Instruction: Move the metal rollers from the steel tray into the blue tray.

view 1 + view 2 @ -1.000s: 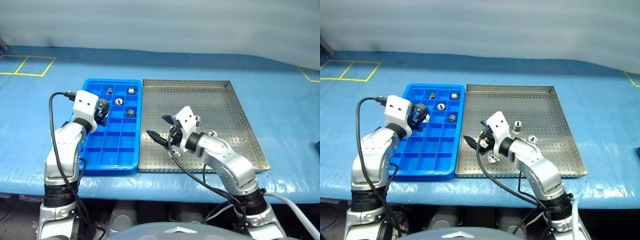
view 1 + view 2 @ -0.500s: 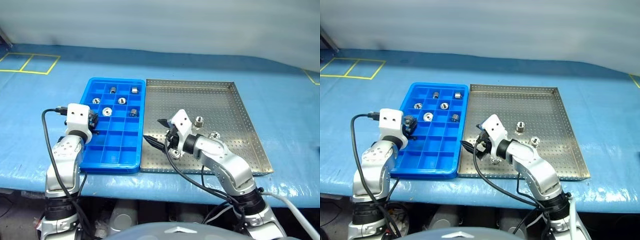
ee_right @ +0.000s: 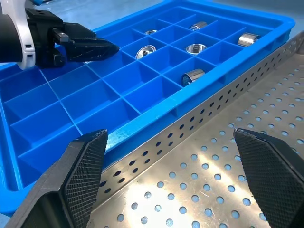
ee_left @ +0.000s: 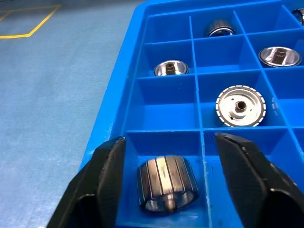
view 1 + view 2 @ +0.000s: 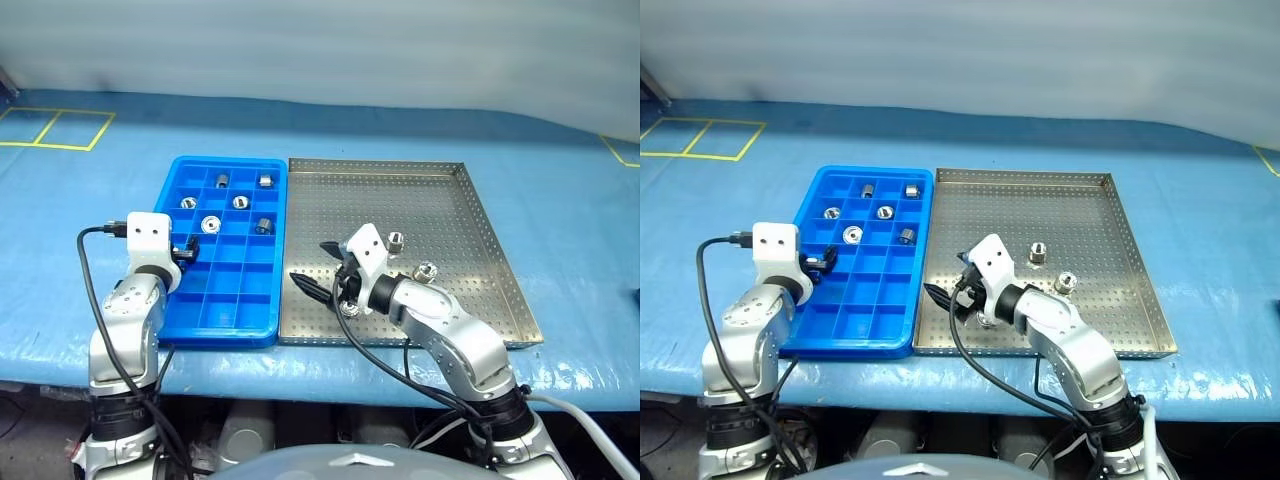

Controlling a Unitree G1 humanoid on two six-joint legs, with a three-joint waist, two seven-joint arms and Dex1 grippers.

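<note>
Just inside the blue tray's [image 4: 124, 90] edge, the wide left end effector [image 4: 168, 187] straddles a roller [image 4: 167, 189].

- The desk [image 5: 560, 200], covered in blue sheeting, has yellow tape lines [image 5: 55, 128] at its far left.
- The blue tray [image 5: 172, 325] and steel tray [image 5: 470, 200] lie on it, touching side by side.

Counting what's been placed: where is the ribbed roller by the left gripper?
In the left wrist view, the ribbed roller lies in a left-edge compartment of the blue tray, between the open left gripper fingers.
</note>
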